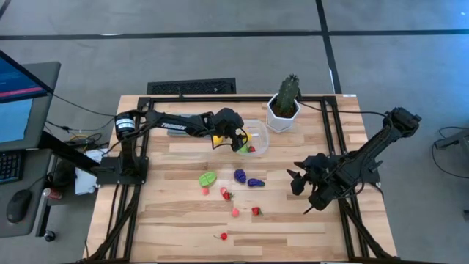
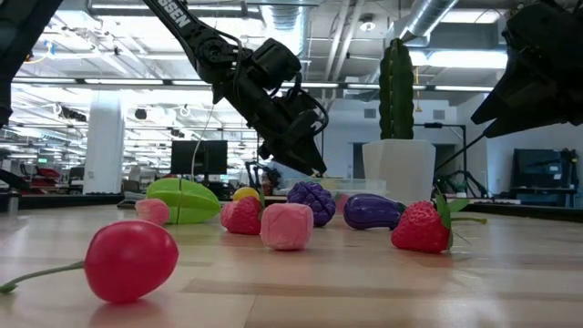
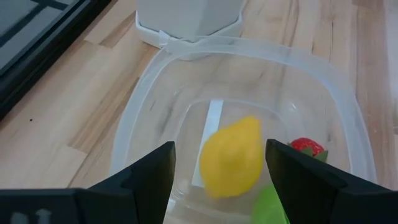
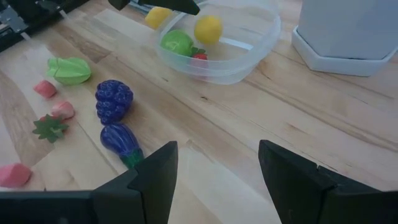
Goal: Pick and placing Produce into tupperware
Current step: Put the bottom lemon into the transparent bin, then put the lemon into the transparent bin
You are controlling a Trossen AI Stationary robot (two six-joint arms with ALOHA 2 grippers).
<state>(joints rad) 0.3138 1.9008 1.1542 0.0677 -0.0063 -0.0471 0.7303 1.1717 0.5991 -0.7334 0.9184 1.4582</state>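
Over the clear plastic tupperware (image 1: pixel 253 137) beside the white cactus pot (image 1: pixel 283 115), the left gripper (image 3: pixel 217 165) hangs with fingers apart, holding nothing. Inside the container lie a yellow toy lemon (image 3: pixel 230 155), a red strawberry (image 3: pixel 308 147) and a green piece (image 4: pixel 176 42). Purple grapes (image 4: pixel 114 99), a purple eggplant (image 4: pixel 121 141) and red pieces lie on the wooden table (image 1: pixel 176 227). Off to the side the right gripper (image 4: pixel 214 171) waits open and empty

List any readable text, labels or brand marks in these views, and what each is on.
"TROSSEN": white lettering on the left arm, legible only in part in the high view.
White letters on the same arm in the low view: cut off, unreadable.
Monitor screen: too small to read.
Nothing on the produce, container or pot.
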